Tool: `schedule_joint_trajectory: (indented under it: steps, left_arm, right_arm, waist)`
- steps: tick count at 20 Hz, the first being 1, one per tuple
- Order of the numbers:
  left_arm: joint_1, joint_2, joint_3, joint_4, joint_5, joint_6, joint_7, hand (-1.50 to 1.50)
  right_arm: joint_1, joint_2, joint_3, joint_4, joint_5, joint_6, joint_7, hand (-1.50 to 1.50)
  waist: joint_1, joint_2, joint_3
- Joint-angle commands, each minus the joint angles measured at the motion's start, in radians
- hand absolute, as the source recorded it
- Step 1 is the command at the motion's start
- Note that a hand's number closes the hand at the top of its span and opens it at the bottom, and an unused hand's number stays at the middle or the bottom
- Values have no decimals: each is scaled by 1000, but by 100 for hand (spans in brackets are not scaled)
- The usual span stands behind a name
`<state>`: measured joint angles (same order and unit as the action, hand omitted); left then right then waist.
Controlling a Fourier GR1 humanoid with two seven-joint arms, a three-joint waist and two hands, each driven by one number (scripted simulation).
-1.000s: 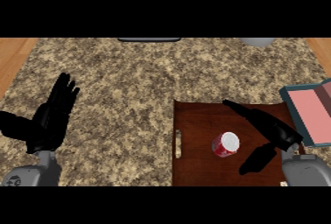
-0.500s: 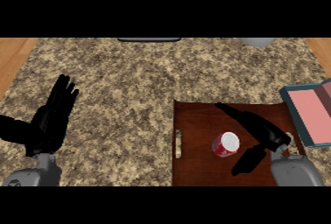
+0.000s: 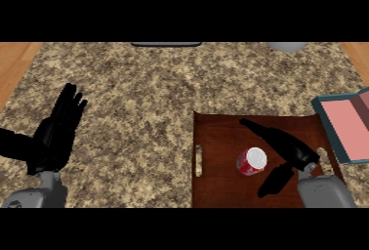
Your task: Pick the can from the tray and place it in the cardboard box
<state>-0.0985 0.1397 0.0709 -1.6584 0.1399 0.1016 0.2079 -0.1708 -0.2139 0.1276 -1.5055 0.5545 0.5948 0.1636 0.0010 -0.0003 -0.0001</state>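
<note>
Standing upright on the dark wooden tray [image 3: 223, 195], the red can [image 3: 252, 161] shows its pale round end upward and sits a little right of the tray's middle, not held by anything. The right hand [image 3: 284, 146] hovers just beside the can on its right, fingers stretched straight toward the tray's far left, the thumb hanging down and apart toward the tray's near edge, so the hand is spread wide and holds nothing; whether any part of it touches the can cannot be told. Its grey forearm comes in from the lower right corner. The tray rests on the speckled stone counter [image 3: 158, 88], with a pale handle [image 3: 198, 160] on its left rim. To the right of the tray, partly cut by the view's edge, stands the box [image 3: 346, 129], teal-walled with a pink inside, well apart from the can. The left hand [image 3: 57, 129] shows at the left over the bare counter, fingers straight and pointing away from the robot, open and resting, far from the tray. At the far edge of the counter a dark flat object [image 3: 166, 44] and a grey rounded one [image 3: 288, 46] are only partly visible.
</note>
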Motion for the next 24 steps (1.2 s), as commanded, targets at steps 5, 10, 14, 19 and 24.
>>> schedule_joint_trajectory:
  steps: [5,10,14,19,24]
  left_arm:
    - [-5,-33,-18,6,-39,7,6,0]
    - [-26,-6,33,32,5,-42,2,0]
    - [17,-47,-13,-14,-36,0,0,0]
    - [-36,-3,28,-25,-25,-4,67,0]
    - [-6,-38,4,9,-32,-13,1,0]
  right_arm:
    - [17,-18,-11,7,49,7,-76,-150]
    - [10,22,17,-4,86,-15,-68,150]
    - [-63,-5,31,74,142,-75,-178,150]
    - [-37,30,45,66,206,-176,-200,150]
    - [-32,111,128,-26,385,-303,15,150]
  waist:
    - [-1,0,0]
    - [-1,0,0]
    - [3,1,0]
    - [2,0,0]
    - [3,0,0]
